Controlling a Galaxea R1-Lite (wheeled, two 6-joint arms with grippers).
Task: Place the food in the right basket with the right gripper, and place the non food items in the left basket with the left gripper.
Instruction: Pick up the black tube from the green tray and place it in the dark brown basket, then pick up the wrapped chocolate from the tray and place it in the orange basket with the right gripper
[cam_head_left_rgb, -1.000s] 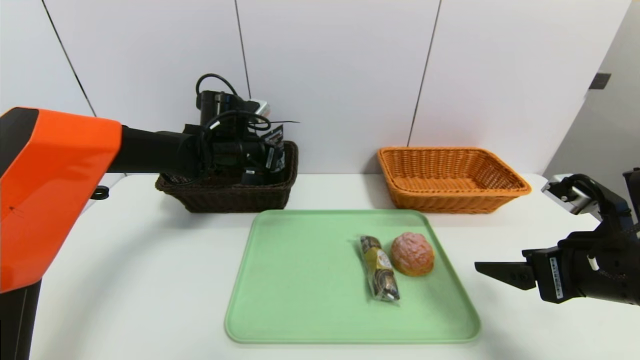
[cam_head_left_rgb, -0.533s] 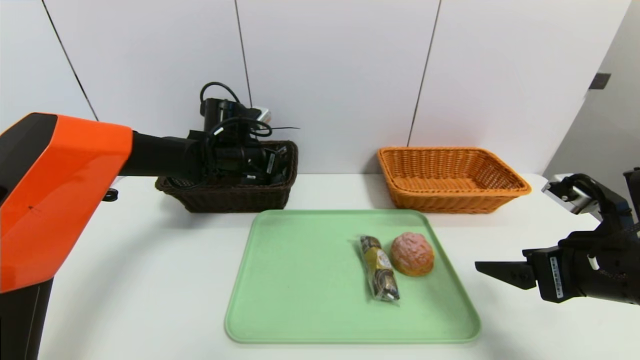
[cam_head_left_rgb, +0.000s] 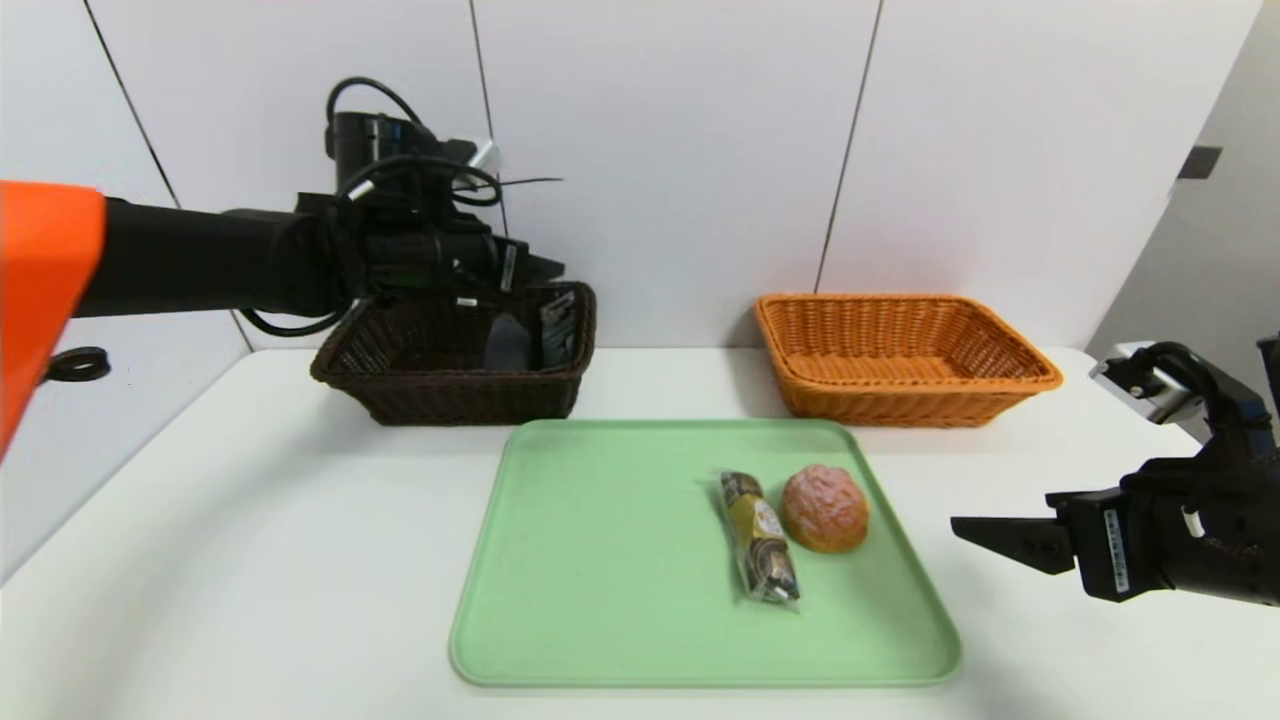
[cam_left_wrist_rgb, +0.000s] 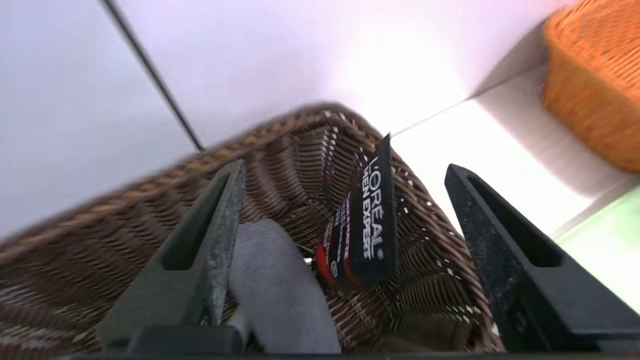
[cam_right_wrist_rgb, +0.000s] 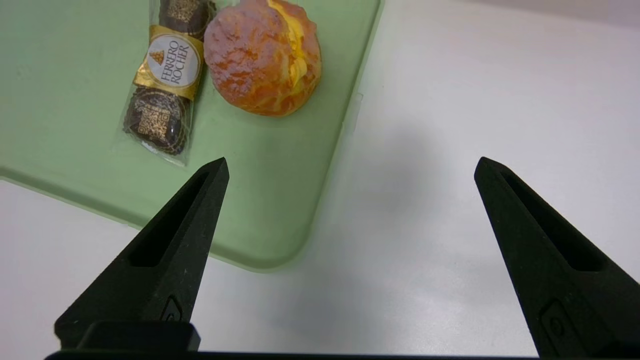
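Note:
My left gripper (cam_head_left_rgb: 545, 268) hovers open and empty just above the dark brown left basket (cam_head_left_rgb: 450, 395). Inside that basket a black squeeze tube (cam_left_wrist_rgb: 367, 230) leans against the wall beside a rolled grey cloth (cam_left_wrist_rgb: 280, 280); both show between the spread jaws of the left gripper (cam_left_wrist_rgb: 345, 165). The food lies on the green tray (cam_head_left_rgb: 600, 560): a pink-topped bun (cam_head_left_rgb: 825, 507) and a clear-wrapped snack (cam_head_left_rgb: 758, 535) side by side. My right gripper (cam_head_left_rgb: 975, 530) stands open over bare table, right of the tray, pointing at the bun (cam_right_wrist_rgb: 262, 55). The orange right basket (cam_head_left_rgb: 905, 350) holds nothing that I can see.
The two baskets stand against the white back wall, with the tray in front of and between them. The tray's rounded near corner (cam_right_wrist_rgb: 265, 255) lies just ahead of the right gripper (cam_right_wrist_rgb: 351, 161). The table edge runs along the left.
The left gripper has opened, let go of the black tube into the dark basket, and risen up and to the left. The right arm has hardly moved.

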